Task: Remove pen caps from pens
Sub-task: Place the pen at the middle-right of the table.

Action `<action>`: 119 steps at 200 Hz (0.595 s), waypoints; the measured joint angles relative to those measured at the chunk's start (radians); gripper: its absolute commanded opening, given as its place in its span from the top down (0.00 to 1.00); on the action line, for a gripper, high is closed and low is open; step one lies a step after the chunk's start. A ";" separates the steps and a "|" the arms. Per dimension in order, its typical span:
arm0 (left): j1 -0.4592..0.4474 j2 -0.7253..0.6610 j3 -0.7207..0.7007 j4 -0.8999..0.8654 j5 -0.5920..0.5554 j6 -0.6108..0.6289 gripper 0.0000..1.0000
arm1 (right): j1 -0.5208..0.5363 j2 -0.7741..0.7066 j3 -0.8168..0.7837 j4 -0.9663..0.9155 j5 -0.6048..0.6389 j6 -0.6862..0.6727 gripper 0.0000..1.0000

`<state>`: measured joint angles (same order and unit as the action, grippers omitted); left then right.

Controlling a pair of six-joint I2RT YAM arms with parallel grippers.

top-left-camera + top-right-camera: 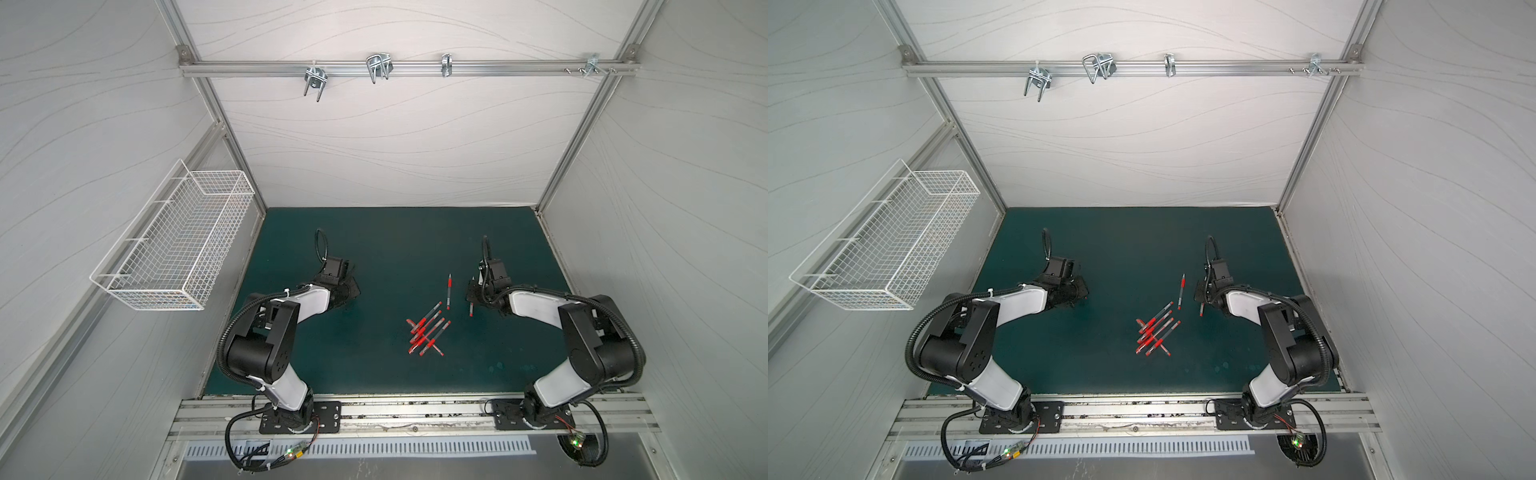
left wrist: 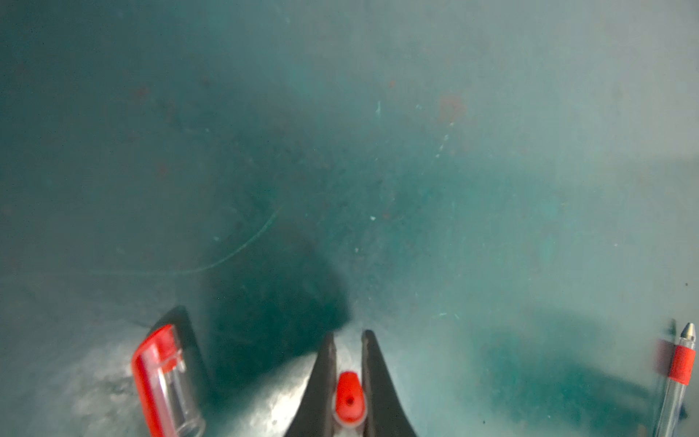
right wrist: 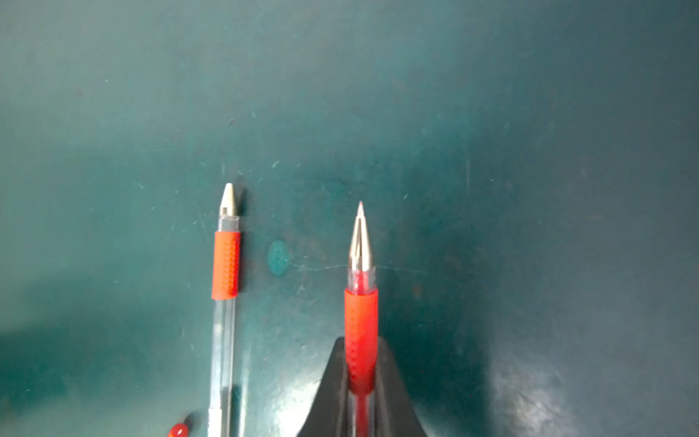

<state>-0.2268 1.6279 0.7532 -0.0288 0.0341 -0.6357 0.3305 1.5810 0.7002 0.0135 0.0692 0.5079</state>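
Left gripper (image 2: 348, 338): jaws narrow, closed on a red pen cap (image 2: 350, 397), which is seen end-on between the fingers, low over the green mat (image 2: 378, 170).
Loose cap (image 2: 162, 382): clear body with a red clip. It lies on the mat just beside the left gripper and is not held.
Right gripper (image 3: 361, 342): jaws narrow, clamped on the red grip band of the held pen (image 3: 361, 302). The metal tip is bare and points out past the fingertips.
Lone pen (image 3: 225, 302): flat on the mat beside the held pen, roughly parallel to it and not touching. Its tip is also bare.
Arm positions, in a top view: left gripper (image 1: 349, 286) over the mat's left part, right gripper (image 1: 471, 296) over its right part, well apart. The lone pen (image 1: 449, 291) lies just left of the right gripper.
Pen heap (image 1: 426, 334): several pens crossed over one another mid-mat, nearer the arm bases than either gripper. At this size I cannot tell whether they are capped.
Wire basket (image 1: 174, 237): white, hung on the left wall, off the mat.
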 measured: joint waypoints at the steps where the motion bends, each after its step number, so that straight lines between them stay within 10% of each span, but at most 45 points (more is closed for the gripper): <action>1: 0.000 0.000 0.000 0.000 0.000 0.000 0.77 | 0.000 0.000 0.000 0.000 0.000 -0.001 0.74; 48: 0.003 -0.002 0.008 -0.016 -0.013 0.000 0.53 | -0.014 0.000 -0.003 0.013 -0.011 0.009 0.60; 119: 0.003 -0.133 -0.029 -0.016 -0.037 -0.008 0.45 | -0.003 -0.277 -0.104 0.016 -0.014 -0.049 0.45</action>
<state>-0.2237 1.4948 0.7238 -0.0448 -0.0029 -0.6434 0.3271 1.3041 0.5961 0.0292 0.0547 0.4591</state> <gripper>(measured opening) 0.546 0.547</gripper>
